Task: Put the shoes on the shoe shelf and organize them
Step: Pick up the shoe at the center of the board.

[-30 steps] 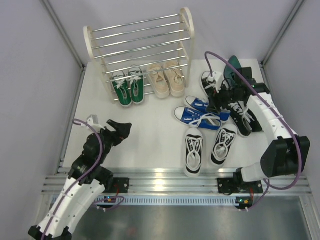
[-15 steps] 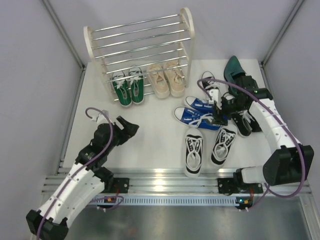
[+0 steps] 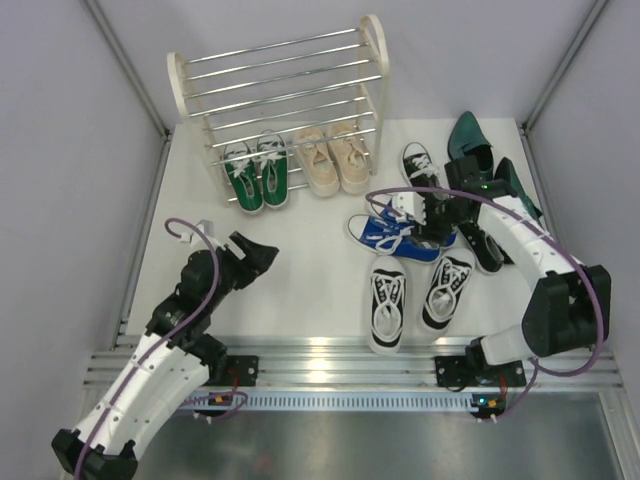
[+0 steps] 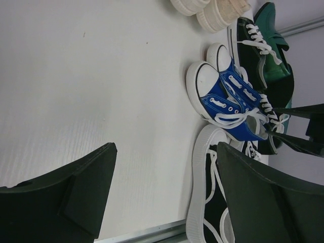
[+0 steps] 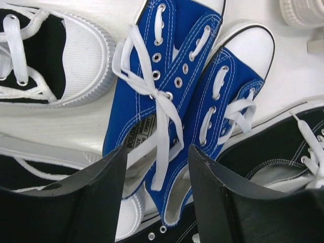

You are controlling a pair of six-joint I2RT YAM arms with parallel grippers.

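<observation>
My right end effector (image 5: 157, 152) hangs spread over the blue sneakers' (image 5: 167, 66) heels, near the shoe shelf's (image 3: 375, 50) right front. Best to pinch both inner collars together, then lift.

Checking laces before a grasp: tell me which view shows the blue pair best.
Right wrist: the blue pair fills the frame, laces and eyelets sharp. The top view shows it small and partly covered; the left wrist shows it sideways and distant.
</observation>
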